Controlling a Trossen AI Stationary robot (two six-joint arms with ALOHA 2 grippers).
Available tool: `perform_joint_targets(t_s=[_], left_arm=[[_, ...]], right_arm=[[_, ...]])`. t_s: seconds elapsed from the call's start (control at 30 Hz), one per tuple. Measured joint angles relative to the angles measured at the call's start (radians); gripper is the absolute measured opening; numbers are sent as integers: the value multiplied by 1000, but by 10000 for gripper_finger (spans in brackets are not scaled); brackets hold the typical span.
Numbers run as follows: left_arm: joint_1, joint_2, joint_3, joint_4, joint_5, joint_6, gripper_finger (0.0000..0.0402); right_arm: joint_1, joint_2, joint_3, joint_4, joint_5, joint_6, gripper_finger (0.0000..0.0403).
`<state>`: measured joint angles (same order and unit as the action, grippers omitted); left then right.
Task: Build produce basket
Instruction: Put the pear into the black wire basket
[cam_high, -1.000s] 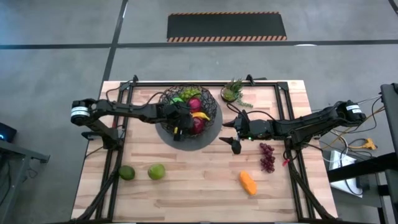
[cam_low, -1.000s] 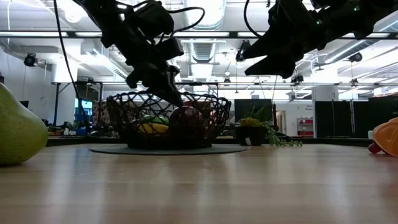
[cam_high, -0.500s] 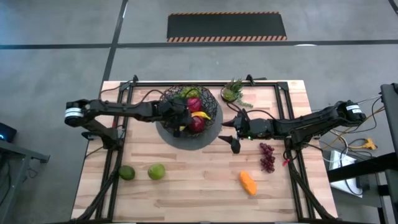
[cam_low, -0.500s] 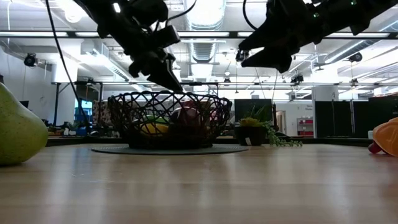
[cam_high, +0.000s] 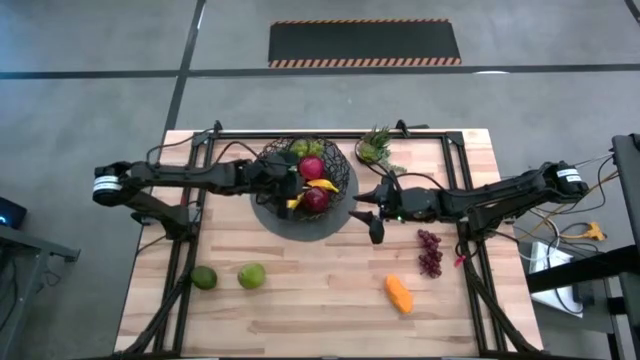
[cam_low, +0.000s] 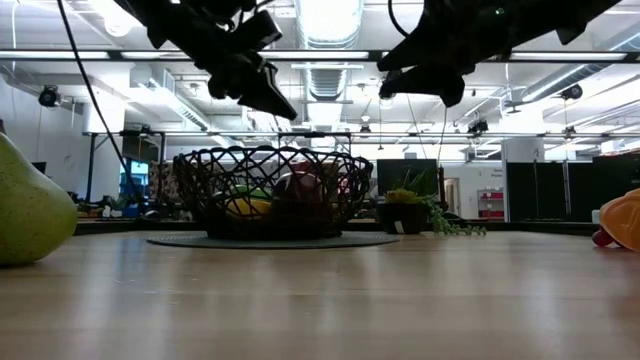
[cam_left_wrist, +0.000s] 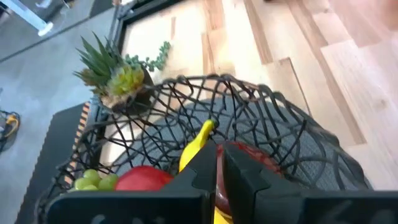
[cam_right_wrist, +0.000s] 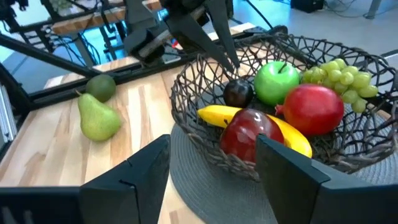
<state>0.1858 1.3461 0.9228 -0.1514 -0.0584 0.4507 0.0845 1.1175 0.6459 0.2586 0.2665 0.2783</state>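
Note:
The black wire basket stands on its grey round base at the table's far middle. It holds a banana, red apples, a green apple, green grapes and a small dark fruit. My left gripper hangs shut and empty above the basket's left part, clear of its rim. My right gripper hovers open and empty just right of the basket. A pear, a round green fruit, purple grapes and an orange piece lie on the table.
A small potted green plant stands at the far edge, right of the basket. Black frame rails run along the table's left, far and right sides. Bare wood lies between the basket and the near edge.
My left gripper, shut throughout, has risen out of the basket. It now hangs above the rim. My right gripper has risen slightly beside the basket. The fruit has not moved.

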Motion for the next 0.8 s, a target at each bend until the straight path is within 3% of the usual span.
perform_joint_targets(t_s=[0.27,0.47,0.8], left_arm=[[-3,-116,-134,206,1,0,8],[-3,-234,-213,356,0,5,8],[-3,-399,-265,369,-4,21,8]], right_arm=[[0,35,98,-115,26,-2,200],[-8,102,246,-297,27,-52,193],[-80,276,582,-678,25,-55,191]])
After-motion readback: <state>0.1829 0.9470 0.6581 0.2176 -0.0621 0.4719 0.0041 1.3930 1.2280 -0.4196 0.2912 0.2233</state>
